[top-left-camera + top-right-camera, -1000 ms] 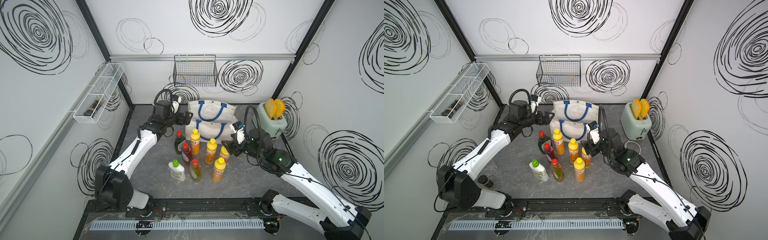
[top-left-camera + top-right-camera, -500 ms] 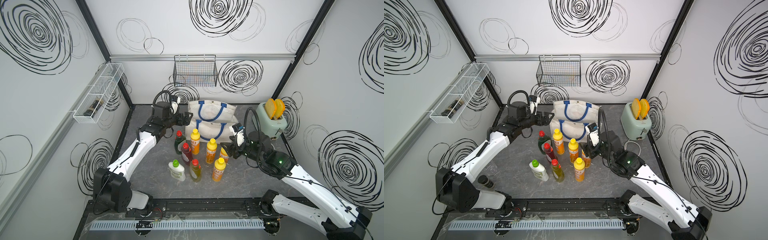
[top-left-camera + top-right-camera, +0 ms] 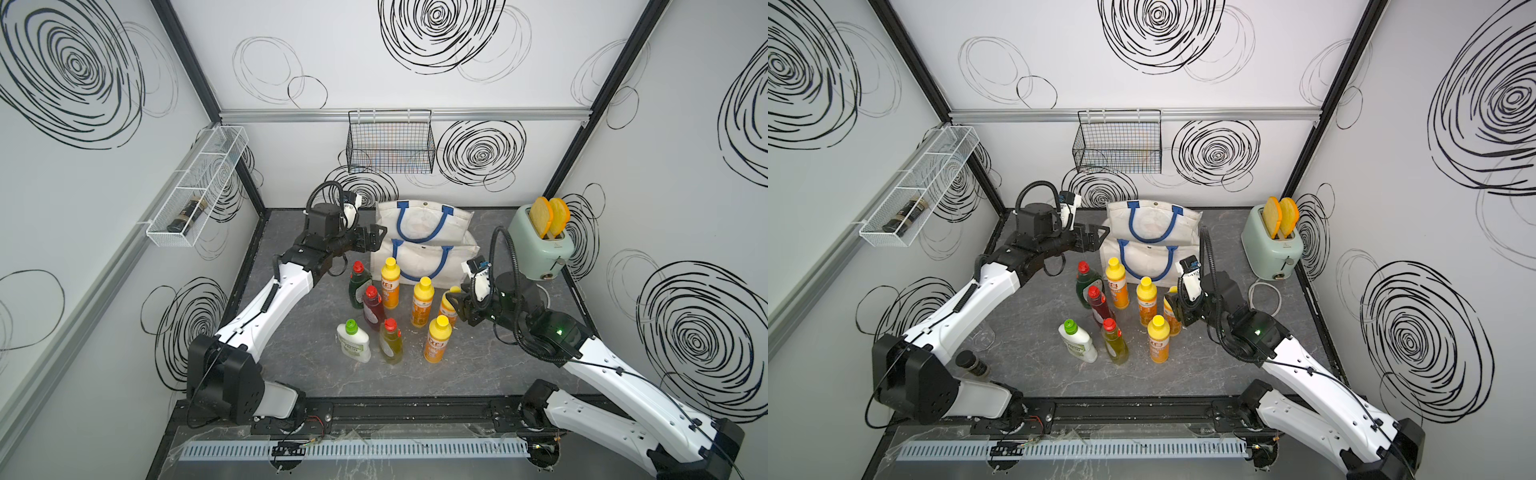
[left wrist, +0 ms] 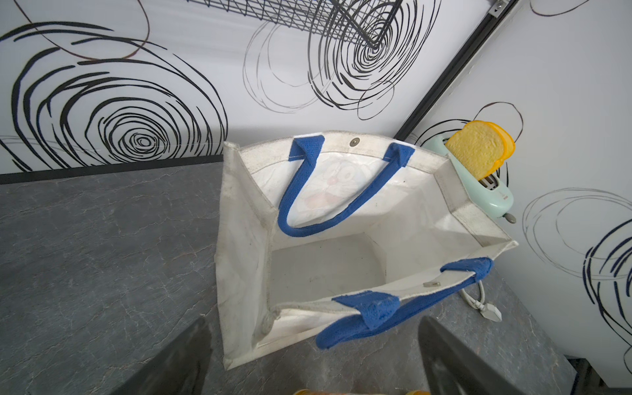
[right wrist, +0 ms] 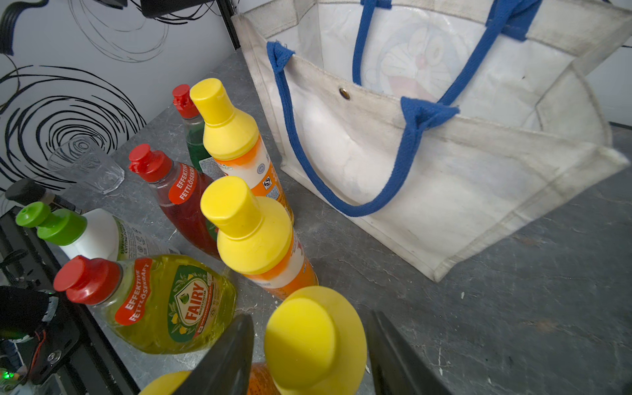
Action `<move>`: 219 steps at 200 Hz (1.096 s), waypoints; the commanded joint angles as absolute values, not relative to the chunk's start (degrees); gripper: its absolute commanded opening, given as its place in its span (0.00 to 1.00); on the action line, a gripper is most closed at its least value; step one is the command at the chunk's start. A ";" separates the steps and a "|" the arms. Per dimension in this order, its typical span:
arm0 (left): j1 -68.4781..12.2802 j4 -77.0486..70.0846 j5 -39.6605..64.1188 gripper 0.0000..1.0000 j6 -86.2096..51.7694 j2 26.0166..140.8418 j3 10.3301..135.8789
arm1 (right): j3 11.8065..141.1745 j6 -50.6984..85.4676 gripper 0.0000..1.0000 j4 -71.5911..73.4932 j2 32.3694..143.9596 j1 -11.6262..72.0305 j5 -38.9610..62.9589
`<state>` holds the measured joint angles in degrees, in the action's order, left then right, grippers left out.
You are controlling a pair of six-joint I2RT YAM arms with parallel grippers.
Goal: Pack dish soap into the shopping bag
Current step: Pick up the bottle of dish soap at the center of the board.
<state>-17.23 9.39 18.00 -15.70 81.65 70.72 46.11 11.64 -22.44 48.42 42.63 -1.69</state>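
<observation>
I've got the right tool (image 5: 309, 318) straddling an orange dish-soap bottle (image 5: 314, 342), with one finger on each side just under its yellow cap. Whether they've actually bitten, I cannot tell from here. That bottle stands on the counter (image 3: 316, 374) at the right edge of the cluster, just in front of the shopping bag (image 3: 419, 257), which sits gaping and empty.

My plan is to squeeze on the neck below the flared cap so the bottle can't slip through. Then I lift straight up to clear the orange neighbour (image 5: 254, 236) close beside it, carry it over the near rim and set it down upright. I'd watch the far blue handle (image 4: 287, 212), which droops into the opening.

The right arm reaches in low from the front, wrist slanting down. The left arm is stretched toward the back, with the left tool (image 3: 374, 237) spread wide, holding nothing, just beside the bag's left wall.
</observation>
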 commanded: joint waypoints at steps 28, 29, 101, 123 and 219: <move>-17.25 7.77 19.25 0.96 -15.74 82.28 71.45 | 44.39 12.42 0.53 -20.60 47.72 43.33 -2.63; -17.24 7.75 19.25 0.96 -15.73 82.27 71.45 | 44.39 12.36 0.53 -20.58 47.77 43.33 -2.63; -17.57 7.84 19.41 0.96 -15.42 82.62 71.46 | 43.02 11.86 0.47 -16.54 48.16 44.21 -2.82; -17.66 8.07 19.34 0.96 -15.23 82.59 71.50 | 42.98 11.73 0.42 -16.36 48.43 44.29 -2.91; -17.89 8.08 19.16 0.96 -15.02 82.62 71.54 | 44.16 11.17 0.04 -18.67 50.69 45.44 -8.12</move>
<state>-17.50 9.43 18.57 -15.64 82.06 70.72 43.31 10.87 -17.04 49.10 44.77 -6.13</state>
